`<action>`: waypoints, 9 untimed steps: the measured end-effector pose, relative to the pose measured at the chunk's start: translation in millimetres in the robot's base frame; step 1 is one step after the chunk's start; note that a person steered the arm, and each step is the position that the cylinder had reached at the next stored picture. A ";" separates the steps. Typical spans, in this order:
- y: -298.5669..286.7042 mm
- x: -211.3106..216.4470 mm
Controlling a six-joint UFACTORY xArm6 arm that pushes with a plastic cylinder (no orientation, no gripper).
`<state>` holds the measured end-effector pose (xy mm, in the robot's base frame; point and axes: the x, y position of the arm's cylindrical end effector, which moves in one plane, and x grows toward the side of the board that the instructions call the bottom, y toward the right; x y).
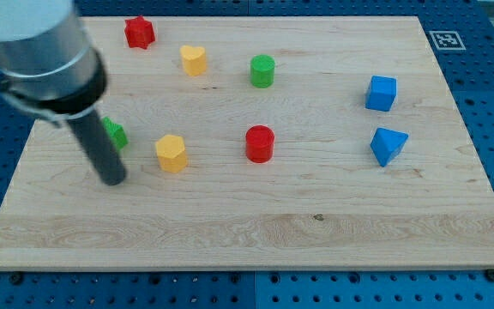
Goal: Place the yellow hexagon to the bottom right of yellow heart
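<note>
Tip (112, 179) just left of yellow hexagon (171, 153), yellow heart (194, 59) above

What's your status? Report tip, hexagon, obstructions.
My tip left of yellow hexagon, not touching. Hexagon below-left of yellow heart. Red cylinder sits near the target spot.

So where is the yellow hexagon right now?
The yellow hexagon sits left of the board's centre, between my tip at its left and the red cylinder at its right, below the yellow heart.
</note>
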<state>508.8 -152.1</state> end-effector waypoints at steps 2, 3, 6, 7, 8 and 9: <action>52.1 -88.8; 50.8 -59.6; 45.6 25.6; 52.5 29.0; 69.9 34.5; 85.4 44.1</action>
<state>552.9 -66.7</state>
